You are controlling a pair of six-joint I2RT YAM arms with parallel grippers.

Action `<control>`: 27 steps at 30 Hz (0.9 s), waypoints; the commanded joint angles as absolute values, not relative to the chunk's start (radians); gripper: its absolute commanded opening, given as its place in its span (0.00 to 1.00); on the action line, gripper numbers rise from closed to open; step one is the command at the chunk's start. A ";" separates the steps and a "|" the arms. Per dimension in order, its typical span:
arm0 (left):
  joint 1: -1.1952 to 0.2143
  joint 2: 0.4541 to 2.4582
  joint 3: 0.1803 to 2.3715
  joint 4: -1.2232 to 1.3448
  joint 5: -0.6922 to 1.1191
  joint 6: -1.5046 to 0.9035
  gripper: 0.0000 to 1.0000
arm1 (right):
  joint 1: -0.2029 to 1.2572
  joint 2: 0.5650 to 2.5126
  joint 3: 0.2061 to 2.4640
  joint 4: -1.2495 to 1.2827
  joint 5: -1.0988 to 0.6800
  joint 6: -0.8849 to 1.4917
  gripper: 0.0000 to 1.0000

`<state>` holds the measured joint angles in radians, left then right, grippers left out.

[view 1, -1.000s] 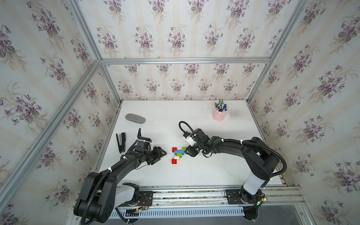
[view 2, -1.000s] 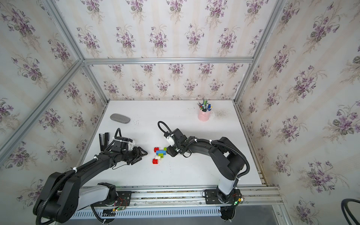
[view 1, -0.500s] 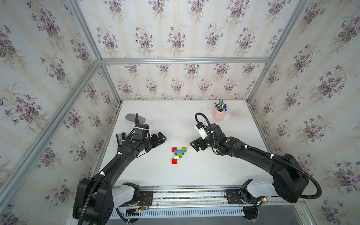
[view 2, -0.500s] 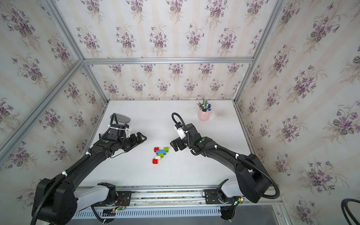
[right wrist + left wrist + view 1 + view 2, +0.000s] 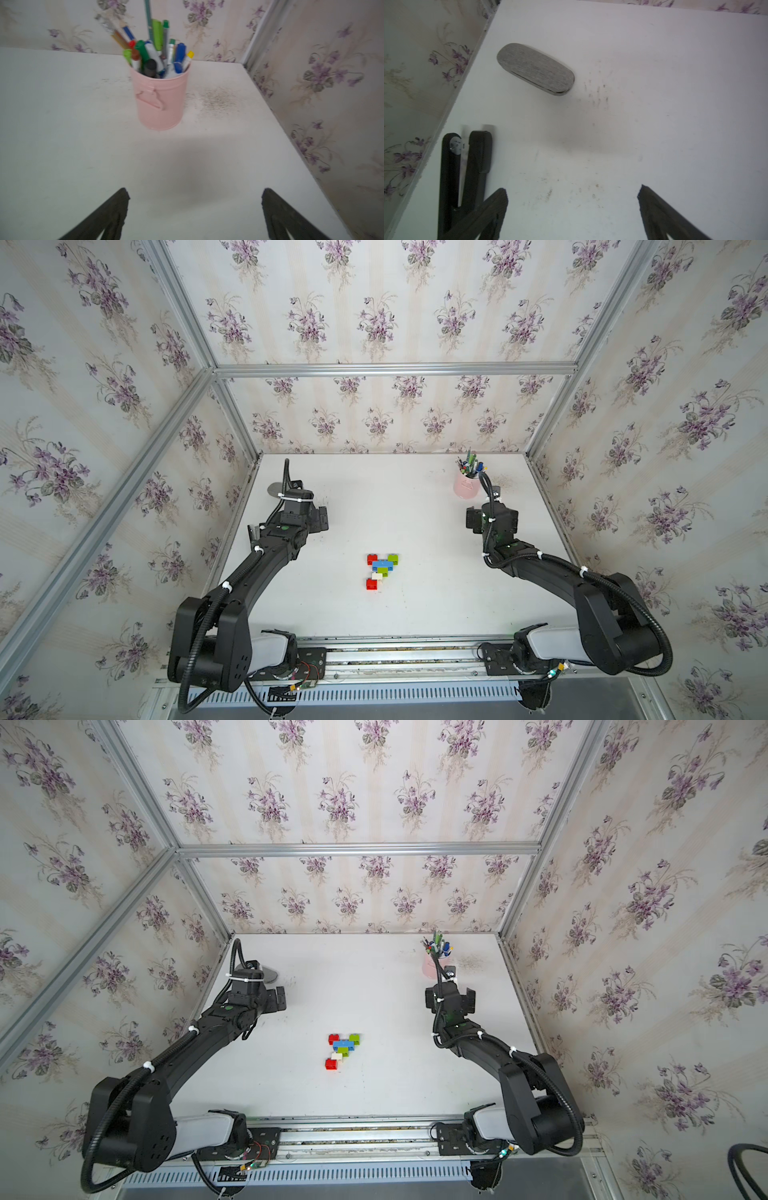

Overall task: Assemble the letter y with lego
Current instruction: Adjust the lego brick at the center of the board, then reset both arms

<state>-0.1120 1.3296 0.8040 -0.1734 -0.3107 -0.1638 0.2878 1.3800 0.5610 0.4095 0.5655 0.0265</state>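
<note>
Both top views overlook the whole table (image 5: 415, 497) — wrist views sit close.

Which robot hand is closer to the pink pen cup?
Right. The right gripper is just in front of the pink cup; the left gripper is far across the table.

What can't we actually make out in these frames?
Multicolour lego letter y: too small in both top views to tell whether bricks are joined; absent from wrist views.
Grey oval fabric case: mostly hidden by left arm in both top views.
Black stapler: blurred, partly behind left tool in left wrist view.
Pens in pink metal cup: blurred in right wrist view.
</note>
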 commanded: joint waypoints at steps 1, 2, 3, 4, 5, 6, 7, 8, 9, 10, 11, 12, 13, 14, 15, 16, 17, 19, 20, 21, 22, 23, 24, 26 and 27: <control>-0.077 1.376 0.753 0.059 -0.390 -0.083 0.99 | 0.251 1.394 0.491 0.664 0.646 -0.013 1.00; -0.073 1.394 0.732 0.108 -0.382 -0.083 0.99 | 0.248 1.394 0.455 0.739 0.624 -0.029 1.00; -0.069 1.408 0.710 0.156 -0.364 -0.079 0.99 | 0.240 1.400 0.419 0.817 0.593 -0.036 1.00; -0.069 1.410 0.693 0.191 -0.366 -0.083 0.99 | 0.235 1.406 0.394 0.874 0.571 -0.040 1.00; -0.068 1.436 0.672 0.242 -0.361 -0.095 0.99 | 0.234 1.413 0.368 0.936 0.553 -0.048 1.00; -0.068 1.438 0.642 0.306 -0.343 -0.101 0.99 | 0.234 1.421 0.341 1.006 0.529 -0.059 1.00; -0.068 1.437 0.616 0.358 -0.322 -0.087 0.99 | 0.232 1.428 0.318 1.060 0.508 -0.066 1.00; -0.069 1.439 0.597 0.392 -0.307 -0.081 0.99 | 0.228 1.436 0.299 1.089 0.481 -0.068 1.00; -0.070 1.444 0.575 0.431 -0.308 -0.081 0.99 | 0.226 1.451 0.278 1.137 0.460 -0.074 1.00; -0.072 1.446 0.540 0.485 -0.300 -0.078 0.99 | 0.222 1.463 0.256 1.181 0.442 -0.077 1.00; -0.074 1.453 0.499 0.573 -0.290 -0.067 0.99 | 0.214 1.485 0.228 1.246 0.411 -0.079 1.00; -0.083 1.453 0.480 0.611 -0.276 -0.049 0.99 | 0.205 1.498 0.207 1.308 0.409 -0.076 1.00; -0.091 1.453 0.480 0.600 -0.259 -0.036 0.99 | 0.193 1.486 0.210 1.280 0.392 -0.055 1.00; -0.098 1.477 0.464 0.660 -0.242 -0.017 0.99 | 0.159 1.473 0.215 1.236 0.299 -0.037 1.00; -0.100 1.497 0.444 0.722 -0.207 0.000 0.99 | 0.121 1.489 0.212 1.250 0.194 -0.031 1.00; -0.100 1.506 0.432 0.732 -0.189 0.007 0.99 | 0.098 1.521 0.213 1.261 0.143 -0.018 1.00; -0.110 1.521 0.413 0.796 -0.203 0.018 0.99 | 0.085 1.559 0.209 1.343 0.128 -0.018 1.00; -0.110 1.512 0.423 0.761 -0.205 0.014 0.99 | 0.086 1.525 0.225 1.236 0.134 -0.006 1.00; -0.110 1.509 0.425 0.753 -0.206 0.014 0.99 | 0.086 1.548 0.206 1.323 0.136 -0.017 1.00; -0.110 1.517 0.416 0.784 -0.205 0.017 0.99 | 0.086 1.538 0.201 1.327 0.139 -0.014 1.00; -0.112 1.514 0.416 0.780 -0.207 0.018 0.99 | 0.086 1.523 0.219 1.252 0.133 -0.009 1.00; -0.121 1.510 0.423 0.761 -0.220 0.021 0.99 | 0.082 1.536 0.220 1.273 0.126 -0.010 1.00; -0.123 1.514 0.421 0.769 -0.223 0.021 0.99 | 0.083 1.539 0.202 1.308 0.132 -0.012 1.00; -0.123 1.515 0.422 0.767 -0.224 0.022 0.99 | 0.083 1.532 0.221 1.259 0.095 -0.021 1.00; -0.123 1.515 0.422 0.767 -0.224 0.020 0.99 | 0.078 1.538 0.224 1.263 0.086 -0.017 1.00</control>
